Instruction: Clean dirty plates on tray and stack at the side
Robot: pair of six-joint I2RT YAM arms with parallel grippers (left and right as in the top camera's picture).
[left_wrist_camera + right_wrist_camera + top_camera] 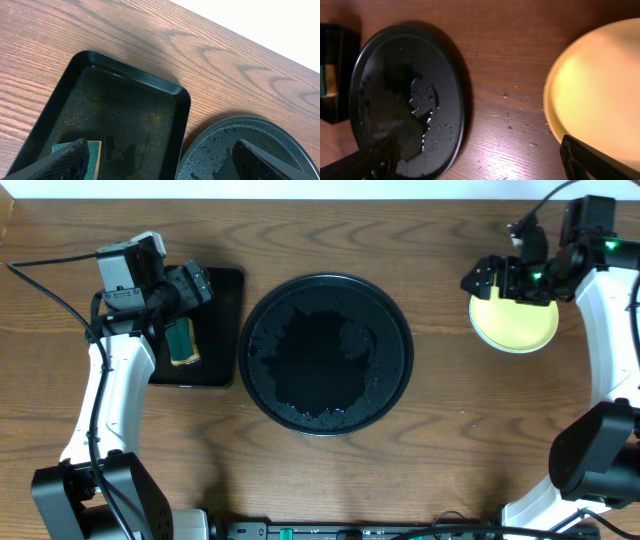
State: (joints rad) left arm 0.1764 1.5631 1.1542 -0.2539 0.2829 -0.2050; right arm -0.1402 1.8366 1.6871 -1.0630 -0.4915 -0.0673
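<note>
Pale yellow round plastic plate (pixel 515 325) lies flat, face up, on brown wood-grain tabletop (pixel 440 440), under the right end effector (pixel 477 150), mostly twd its right finger. It's round, so no long axis. That end effector is wide open w/ nothing held. Large round glossy black tray (pixel 400 310), wet, sits flat btwn both arms, apart from plate. The left end effector (pixel 161 150) is wide open too, empty, over small rectangular black tray (pixel 225 310) w/ green sponge (pixel 181 340). Count: 1 plate seen, 1 round tray, 1 rect. tray, 1 sponge.

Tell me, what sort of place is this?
Most likely a robot test bench for dishwashing practice: a brown wood-grain tabletop, a wet round glossy black tray, and a green sponge in a rectangular black tray.
</note>
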